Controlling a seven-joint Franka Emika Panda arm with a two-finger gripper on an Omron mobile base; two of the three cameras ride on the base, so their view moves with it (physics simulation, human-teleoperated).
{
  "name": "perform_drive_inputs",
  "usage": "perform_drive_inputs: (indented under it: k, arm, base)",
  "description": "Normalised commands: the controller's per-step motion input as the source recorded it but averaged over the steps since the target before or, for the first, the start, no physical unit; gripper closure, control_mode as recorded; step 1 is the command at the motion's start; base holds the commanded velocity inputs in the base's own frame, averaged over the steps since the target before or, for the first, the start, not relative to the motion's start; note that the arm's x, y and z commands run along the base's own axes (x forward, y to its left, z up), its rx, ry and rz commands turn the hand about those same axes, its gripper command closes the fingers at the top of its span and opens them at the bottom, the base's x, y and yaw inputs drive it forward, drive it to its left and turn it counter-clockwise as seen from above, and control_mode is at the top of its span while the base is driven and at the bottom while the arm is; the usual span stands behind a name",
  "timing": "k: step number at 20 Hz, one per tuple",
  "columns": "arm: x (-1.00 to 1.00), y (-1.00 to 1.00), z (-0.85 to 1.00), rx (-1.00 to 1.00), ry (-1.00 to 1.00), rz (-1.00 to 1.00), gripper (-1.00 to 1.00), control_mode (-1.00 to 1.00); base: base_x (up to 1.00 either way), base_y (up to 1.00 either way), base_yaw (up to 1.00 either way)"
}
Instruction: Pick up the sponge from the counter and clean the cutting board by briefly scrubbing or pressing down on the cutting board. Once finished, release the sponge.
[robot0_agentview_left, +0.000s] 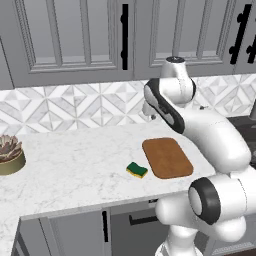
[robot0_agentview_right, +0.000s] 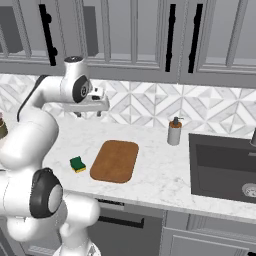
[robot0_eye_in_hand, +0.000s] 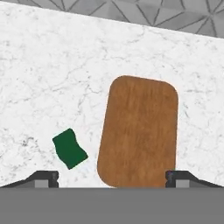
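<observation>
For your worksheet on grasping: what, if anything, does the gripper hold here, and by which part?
Nothing. The gripper hangs open above the counter; the sponge lies untouched beside the cutting board.

The arm is folded high, its gripper (robot0_agentview_right: 91, 113) pointing down, jaws spread wide (nothing between them).

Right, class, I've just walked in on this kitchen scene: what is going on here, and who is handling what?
A white robot arm is set to wipe the cutting board with the sponge, but nothing is held yet. The gripper hangs open high above the counter, near the backsplash, its fingertips wide apart in the hand view. The sponge lies on the counter just beside the board, green side up, not touching it. The board is bare. A soap dispenser stands by the sink.
</observation>
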Motion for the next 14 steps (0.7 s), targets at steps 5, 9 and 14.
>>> perform_drive_inputs:
  k: [5, 9, 14]
  arm:
    - [0.73, 0.41, -0.91, -0.1, 0.02, 0.41, -1.0, -1.0]
    - [0.06, 0.46, -0.72, 0.0, 0.08, 0.16, -1.0, -1.0]
    - [0.01, 0.63, -0.56, 0.0, 0.08, 0.01, -1.0, -1.0]
  base:
    - [0.0, 0.0, 0.0]
    - [0.0, 0.0, 0.0]
    - [0.0, 0.0, 0.0]
